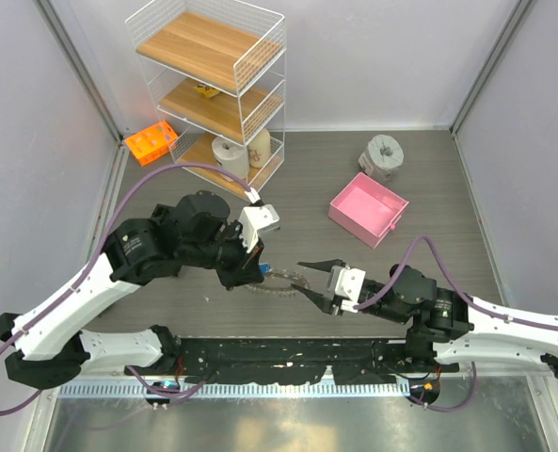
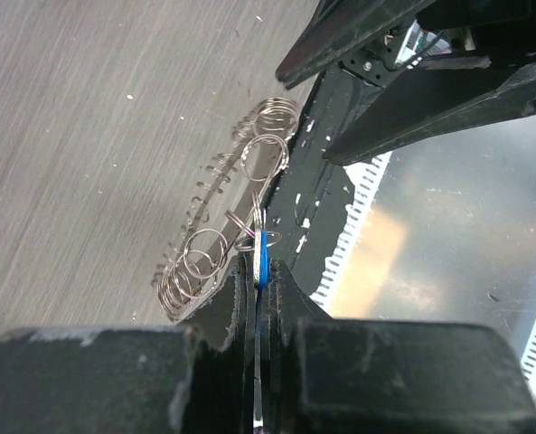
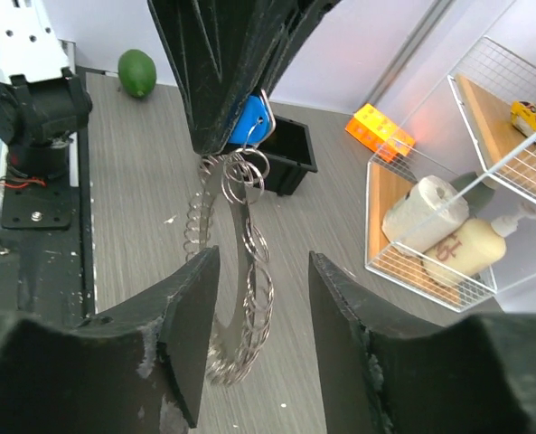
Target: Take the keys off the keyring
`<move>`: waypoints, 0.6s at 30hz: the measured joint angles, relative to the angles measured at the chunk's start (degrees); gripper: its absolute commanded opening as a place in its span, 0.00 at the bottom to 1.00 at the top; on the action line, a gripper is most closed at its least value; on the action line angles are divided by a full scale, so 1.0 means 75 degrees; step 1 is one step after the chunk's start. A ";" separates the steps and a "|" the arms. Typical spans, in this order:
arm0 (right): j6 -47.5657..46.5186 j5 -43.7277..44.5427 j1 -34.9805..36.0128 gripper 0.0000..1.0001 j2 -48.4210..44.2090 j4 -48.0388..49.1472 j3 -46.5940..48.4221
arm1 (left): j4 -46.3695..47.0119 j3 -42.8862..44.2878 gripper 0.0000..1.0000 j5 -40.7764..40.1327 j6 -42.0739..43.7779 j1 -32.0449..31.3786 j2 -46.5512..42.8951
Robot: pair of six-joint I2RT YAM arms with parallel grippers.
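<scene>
Pinching the blue-headed key (image 2: 262,258) flat between the tightly closed fingers of the left gripper (image 2: 264,276), probably for using this key as a handle and for fixing the whole bunch in one place. Letting the keyring (image 3: 239,298) hang down from that key, with the small silver rings (image 2: 200,258) crowded along the wire. Turning the ring toward the other arm, likely for giving free access to it.

Standing with the right gripper (image 3: 263,307) about half wide, one finger on each side of the hanging ring, touching nothing and holding nothing. Probably preparing to close on the loop of small silver rings.

Hanging between the two arms, just in front of their bases, over the grey table (image 1: 429,169); not possible to tell whether resting on it with the lowest part.

Noticing also a pink box (image 1: 368,209) well apart, maybe meant for receiving the freed keys. Risking here a grip on several small rings together, because of lying so close.
</scene>
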 measured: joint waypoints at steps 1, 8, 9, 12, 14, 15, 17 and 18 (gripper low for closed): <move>-0.0003 -0.0064 0.0000 0.47 0.0032 0.0055 0.0003 | -0.0067 0.0067 0.00 0.0047 0.0000 0.0000 0.0041; -0.0157 -0.0428 0.0000 0.45 0.0670 0.0093 0.0251 | -0.0539 0.0434 0.00 0.0498 0.0085 0.0000 0.0239; -0.0181 -0.0487 0.0000 0.45 0.0737 0.0090 0.0297 | -0.0600 0.0466 0.00 0.0557 0.0108 0.0000 0.0265; -0.0204 -0.0629 0.0000 0.46 0.0930 0.0102 0.0484 | -0.0784 0.0551 0.00 0.0694 0.0224 0.0000 0.0353; -0.0204 -0.0766 -0.0003 0.45 0.1032 0.0117 0.0615 | -0.0839 0.0554 0.00 0.0714 0.0245 0.0000 0.0382; -0.0204 -0.0833 -0.0003 0.45 0.1078 0.0134 0.0673 | -0.0877 0.0554 0.00 0.0720 0.0256 0.0000 0.0393; -0.0204 -0.0947 -0.0003 0.44 0.1145 0.0195 0.0737 | -0.0941 0.0554 0.00 0.0740 0.0265 0.0000 0.0402; -0.0201 -0.1017 -0.0003 0.44 0.1169 0.0224 0.0758 | -0.0956 0.0554 0.00 0.0749 0.0265 0.0000 0.0402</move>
